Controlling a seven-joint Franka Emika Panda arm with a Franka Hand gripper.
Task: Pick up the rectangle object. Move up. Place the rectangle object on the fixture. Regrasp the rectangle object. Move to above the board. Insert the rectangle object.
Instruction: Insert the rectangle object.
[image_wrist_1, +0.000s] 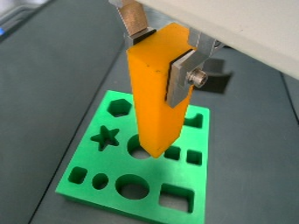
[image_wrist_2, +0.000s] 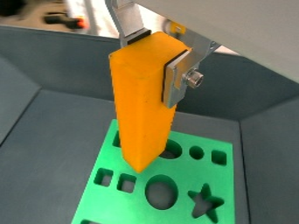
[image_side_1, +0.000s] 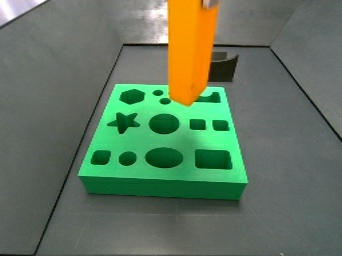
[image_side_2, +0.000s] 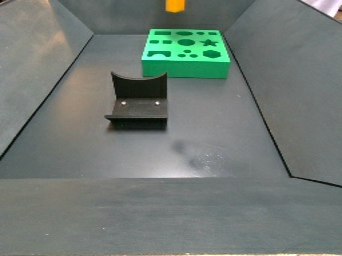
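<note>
Gripper (image_wrist_1: 159, 54) sits above the board (image_wrist_1: 87, 166), its flat silver fingers (image_wrist_1: 181, 77) clamped on the upper end of the rectangle object (image_wrist_1: 156, 96), one plate pressed to each opposite face in both wrist views. The rectangle object (image_wrist_2: 142, 105) hangs upright, long axis vertical, lower end pointing down toward the board (image_wrist_2: 111, 166). In a side view the block (image_side_1: 190, 50) has its bottom end just over the rear part of the board (image_side_1: 160, 165), near the small round hole and the row of small cut-outs; cannot tell whether it touches the surface. Board's star, hexagon, circle, oval and square holes are all visible and unfilled. In a side view only the block's lower tip (image_side_2: 175, 6) shows at the frame edge above the board (image_side_2: 187, 66). The fixture (image_side_2: 136, 101) stands on the dark floor, well apart from the board, with nothing on it.
</note>
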